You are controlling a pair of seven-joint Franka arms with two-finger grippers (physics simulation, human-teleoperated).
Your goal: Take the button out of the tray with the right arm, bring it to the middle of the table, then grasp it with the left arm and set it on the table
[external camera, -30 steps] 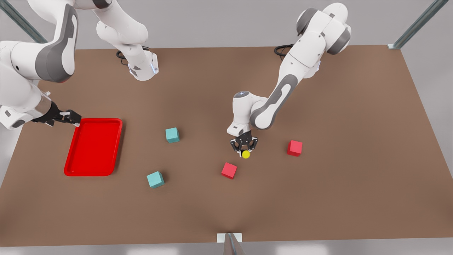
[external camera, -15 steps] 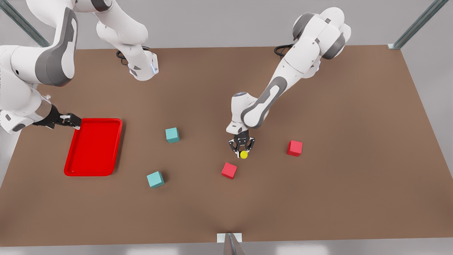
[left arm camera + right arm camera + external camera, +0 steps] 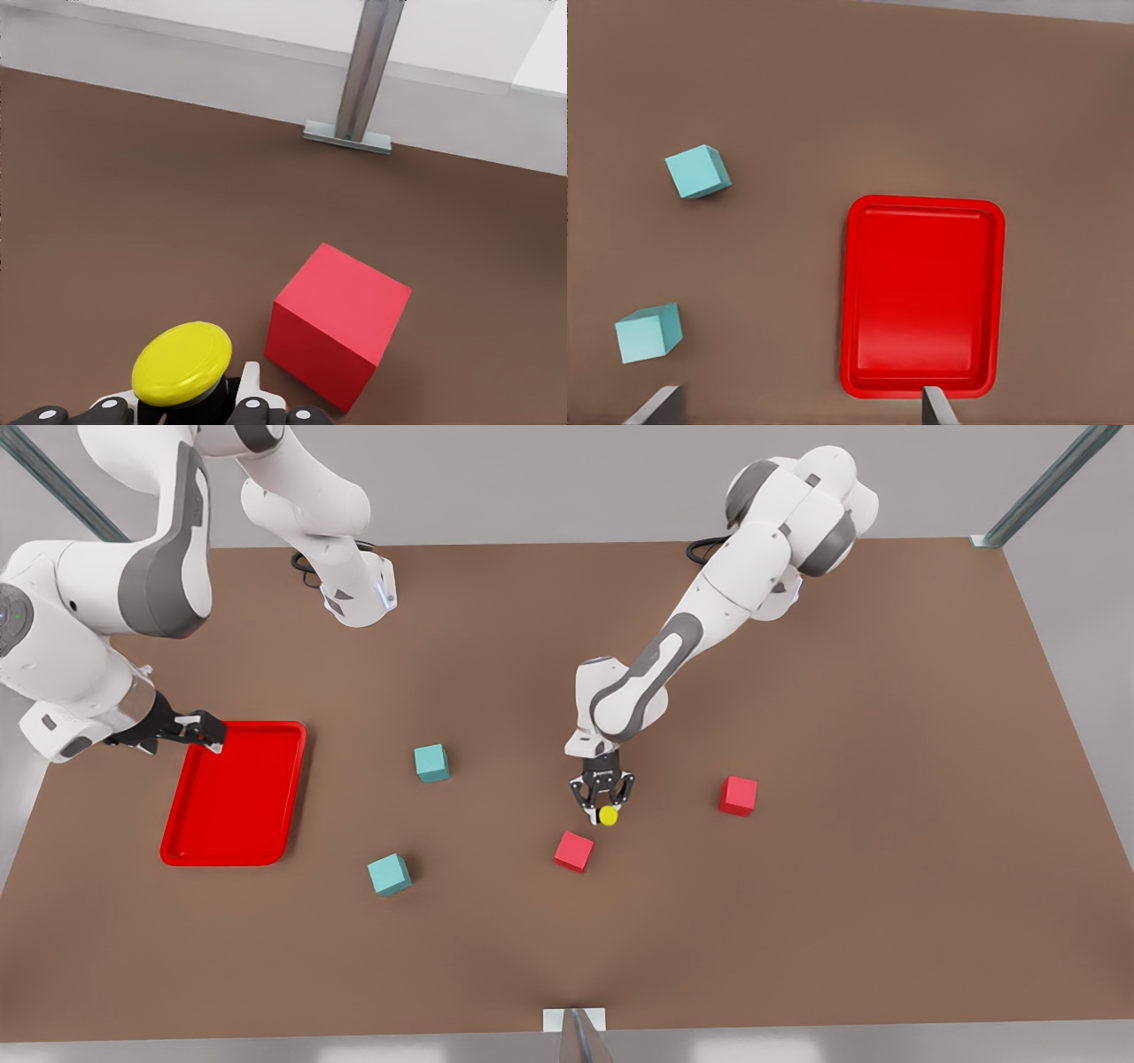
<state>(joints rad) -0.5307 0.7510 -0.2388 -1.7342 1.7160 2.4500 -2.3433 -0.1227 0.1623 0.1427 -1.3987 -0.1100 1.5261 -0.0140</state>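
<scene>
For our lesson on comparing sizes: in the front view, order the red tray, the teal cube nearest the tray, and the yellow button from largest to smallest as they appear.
1. Red tray, by far the largest.
2. Teal cube.
3. Yellow button, smallest, held in the left gripper.

2 white jointed arms, rounded shells, grey joint sections. Black cable coiled at each base. Left claw black, 2-finger, white fingertip pads. Right claw black, silver wrist collar.
</scene>
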